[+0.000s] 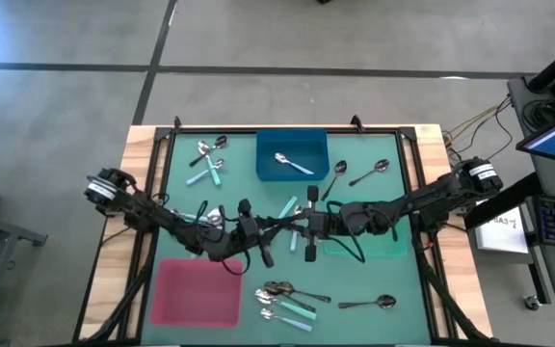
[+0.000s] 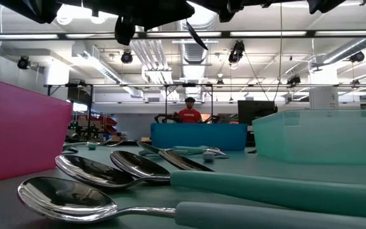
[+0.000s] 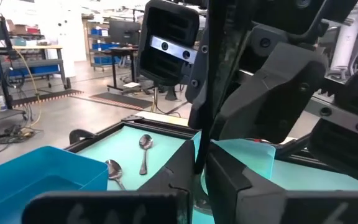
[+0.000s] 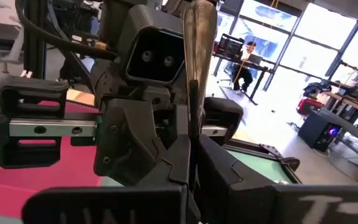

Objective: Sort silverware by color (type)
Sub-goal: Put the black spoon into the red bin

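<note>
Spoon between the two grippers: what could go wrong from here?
1. Left gripper and right gripper both look shut on the spoon; if one arm pulls before the other lets go, it may twist or slip.
2. It hangs above the mat; a drop could land among the loose spoons.

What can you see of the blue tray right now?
The blue tray is a rectangular open-topped bin with low walls, and it looks like plastic. It sits upright and square at the middle of the far edge of the green mat. One spoon with a light blue handle lies diagonally on its floor. Nothing else is inside.
</note>
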{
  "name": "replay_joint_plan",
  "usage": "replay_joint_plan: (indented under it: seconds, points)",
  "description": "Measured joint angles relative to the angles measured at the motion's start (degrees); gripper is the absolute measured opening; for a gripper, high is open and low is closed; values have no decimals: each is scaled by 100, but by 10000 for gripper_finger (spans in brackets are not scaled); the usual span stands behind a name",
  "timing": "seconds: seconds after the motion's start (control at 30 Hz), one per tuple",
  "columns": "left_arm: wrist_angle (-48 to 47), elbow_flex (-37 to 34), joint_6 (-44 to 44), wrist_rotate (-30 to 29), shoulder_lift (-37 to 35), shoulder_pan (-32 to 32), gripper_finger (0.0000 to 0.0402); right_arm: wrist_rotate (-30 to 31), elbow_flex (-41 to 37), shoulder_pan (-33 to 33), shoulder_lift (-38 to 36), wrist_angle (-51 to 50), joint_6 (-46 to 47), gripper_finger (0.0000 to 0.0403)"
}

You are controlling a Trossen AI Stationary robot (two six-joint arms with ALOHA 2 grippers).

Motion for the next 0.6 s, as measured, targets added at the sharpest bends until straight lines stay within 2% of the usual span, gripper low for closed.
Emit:
replay_joint_plan:
  seconds: [0.23,0.43,0.6]
  points:
    - [-20,0,-102,63,0,-3,3,-10,0,0,-44,-89,689,21]
    - [-89,-8,-149,-19,-8,-2,1,-104,0,15,-325,-646,778,84]
    - [-544,-11,-421,44,-44,-56,1,-93,0,22,-840,-1674,1742,132]
